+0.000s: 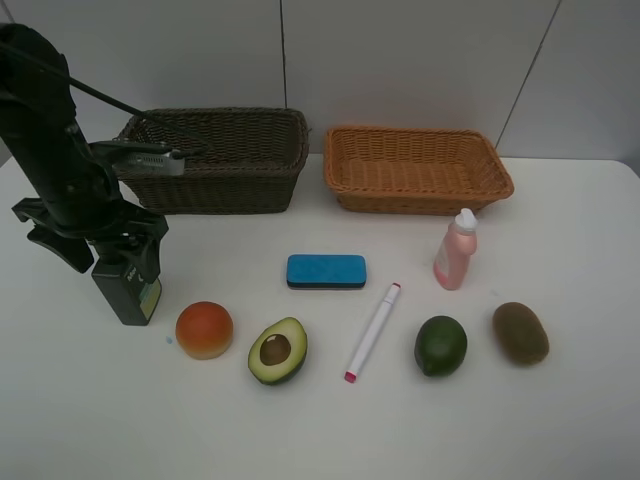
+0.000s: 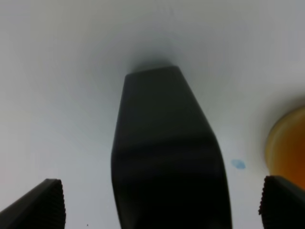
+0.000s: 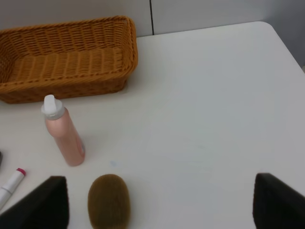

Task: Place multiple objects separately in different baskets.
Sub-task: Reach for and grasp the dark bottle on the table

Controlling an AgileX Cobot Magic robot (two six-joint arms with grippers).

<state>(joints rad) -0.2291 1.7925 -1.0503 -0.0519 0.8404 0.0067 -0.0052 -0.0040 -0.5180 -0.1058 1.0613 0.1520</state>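
Altogether two baskets (image 1: pixel 215 190), eight objects (image 1: pixel 325 271), pump bottle (image 1: pixel 125 292) seemingly ungripped.

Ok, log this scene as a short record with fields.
left gripper: open, straddling the dark green bottle, not closed on it
right gripper: open, over the table near the kiwi
dark basket: nothing visible inside
orange basket: empty
loose on table: eraser, marker, pink bottle, orange fruit, avocado half, lime

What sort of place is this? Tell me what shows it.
Probably a robot lab test bench: a bare white table, a black robot arm, and a brown basket beside an orange basket.
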